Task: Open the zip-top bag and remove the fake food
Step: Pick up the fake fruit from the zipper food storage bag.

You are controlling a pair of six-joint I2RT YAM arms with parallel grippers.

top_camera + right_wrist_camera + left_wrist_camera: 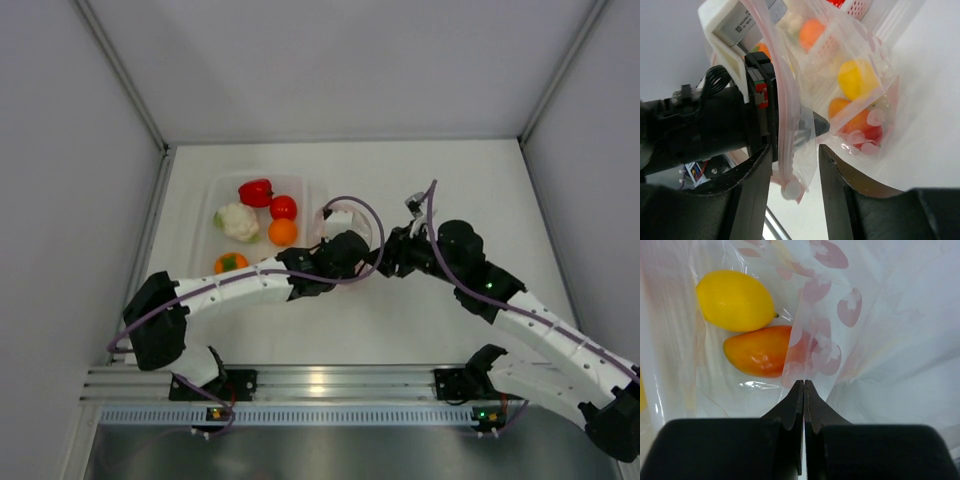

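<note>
Your left claw [804,386] was squeezed tight together. It pinched a fold of the clear soft zip-top bag [880,335] right at its tips. The bag had pink shapes printed on it. Just past those tips and off to one side, a shiny yellow plastic lemon [735,300] and a smooth orange-red plastic fruit [765,351] lay inside the bag. They touched each other, with the lemon farther from the claw.

Your right claw [794,150] had its two fingers [757,185] apart. The bag's pink zip strip [784,150] hung down in the gap between them. I could not tell if either finger touched it. The left claw's dark tip held the bag just beyond the right claw's fingers.

From above, the two claws met nose to nose over the white table [480,180]. Beside the left claw, on the side away from the right claw, sat a clear hard rectangular tray [222,195]. In it were a red plastic pepper [256,192], a red plastic tomato [283,207], a white plastic cauliflower [238,222], a round plastic orange [283,232] and an orange plastic persimmon with a green top [231,263]. The round plastic orange lay closest to the left claw.
</note>
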